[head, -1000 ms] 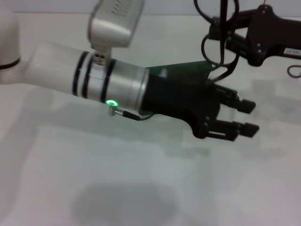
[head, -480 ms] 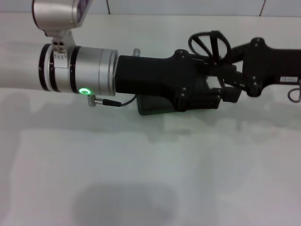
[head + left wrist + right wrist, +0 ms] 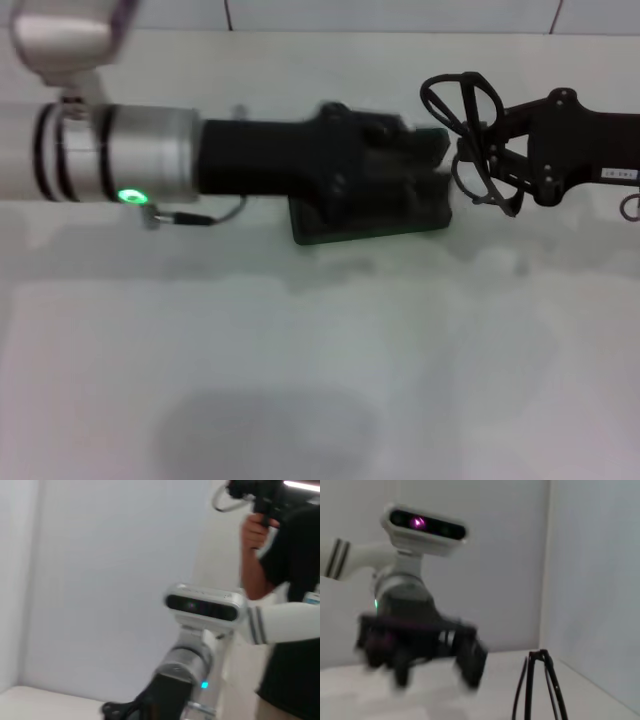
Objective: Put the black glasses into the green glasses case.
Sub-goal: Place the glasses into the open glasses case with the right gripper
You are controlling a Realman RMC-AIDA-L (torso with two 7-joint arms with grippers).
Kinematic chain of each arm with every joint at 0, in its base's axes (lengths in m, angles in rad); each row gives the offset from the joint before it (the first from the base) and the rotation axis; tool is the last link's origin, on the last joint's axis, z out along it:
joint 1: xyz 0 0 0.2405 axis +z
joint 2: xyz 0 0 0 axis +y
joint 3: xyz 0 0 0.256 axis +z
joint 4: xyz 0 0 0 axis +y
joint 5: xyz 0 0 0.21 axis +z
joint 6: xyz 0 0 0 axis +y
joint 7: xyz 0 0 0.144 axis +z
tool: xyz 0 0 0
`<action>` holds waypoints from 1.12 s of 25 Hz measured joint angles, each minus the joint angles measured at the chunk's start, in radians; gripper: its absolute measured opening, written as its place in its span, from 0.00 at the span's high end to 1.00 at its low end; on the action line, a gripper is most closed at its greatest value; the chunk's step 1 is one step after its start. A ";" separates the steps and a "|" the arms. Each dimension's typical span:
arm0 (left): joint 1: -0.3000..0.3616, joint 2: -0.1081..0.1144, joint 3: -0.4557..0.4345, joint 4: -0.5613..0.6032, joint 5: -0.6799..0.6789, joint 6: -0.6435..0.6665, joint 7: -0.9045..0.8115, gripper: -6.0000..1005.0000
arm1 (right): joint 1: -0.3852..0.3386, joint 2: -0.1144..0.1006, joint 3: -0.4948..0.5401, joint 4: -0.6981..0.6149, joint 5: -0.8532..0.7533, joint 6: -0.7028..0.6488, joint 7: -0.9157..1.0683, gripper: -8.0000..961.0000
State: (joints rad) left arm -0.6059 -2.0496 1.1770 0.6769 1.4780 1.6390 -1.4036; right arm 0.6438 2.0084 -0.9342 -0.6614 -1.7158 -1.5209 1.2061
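Since half a second ago the left arm has drawn back toward the robot's left, so more of the green glasses case (image 3: 372, 222) shows beneath it, and the right arm has pulled slightly away, opening a gap between the two. In the head view the left pincer (image 3: 415, 170) lies directly over the case on the white bench (image 3: 300, 380), hiding most of its top and interior; whether its fingers are open or closed cannot be told. The right pincer (image 3: 497, 160) sits just beside the case's right end, closed on the black glasses (image 3: 470, 125), which hang in the air clear of the bench, lenses toward the case. In the right wrist view the glasses (image 3: 540, 687) stand upright with the left pincer (image 3: 420, 645) blurred beyond them.
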 joint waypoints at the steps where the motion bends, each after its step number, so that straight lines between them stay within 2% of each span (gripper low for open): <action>1: 0.019 0.005 -0.041 0.000 -0.001 0.000 0.002 0.49 | -0.002 0.002 -0.005 -0.001 -0.001 0.010 -0.009 0.88; 5: 0.076 0.004 -0.225 -0.009 -0.001 -0.018 0.020 0.49 | -0.001 0.016 -0.091 -0.007 -0.001 0.072 -0.045 0.88; 8: 0.106 -0.012 -0.382 -0.022 -0.002 -0.044 0.036 0.49 | -0.001 0.019 -0.253 -0.041 0.047 0.209 -0.049 0.88; 11: 0.117 -0.018 -0.469 -0.046 -0.003 -0.051 0.055 0.49 | -0.035 0.020 -0.470 -0.140 0.104 0.390 -0.034 0.88; 13: 0.118 -0.018 -0.494 -0.057 -0.003 -0.059 0.059 0.49 | -0.081 0.020 -0.599 -0.235 0.111 0.516 -0.025 0.88; 16: 0.118 -0.017 -0.513 -0.062 -0.003 -0.091 0.050 0.49 | -0.166 0.019 -0.827 -0.390 0.093 0.791 -0.020 0.88; 19: 0.111 -0.012 -0.512 -0.062 0.002 -0.119 0.032 0.49 | -0.203 0.019 -1.003 -0.454 0.052 1.033 -0.023 0.88; 25: 0.083 -0.008 -0.508 -0.064 0.027 -0.135 0.014 0.49 | -0.194 0.019 -1.160 -0.438 0.024 1.284 -0.025 0.88; 28: 0.073 -0.008 -0.508 -0.071 0.038 -0.143 0.012 0.49 | -0.185 0.019 -1.197 -0.428 0.018 1.341 -0.025 0.88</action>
State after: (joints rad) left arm -0.5327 -2.0575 0.6688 0.6061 1.5157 1.4964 -1.3913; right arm 0.4591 2.0279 -2.1314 -1.0894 -1.6981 -0.1800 1.1811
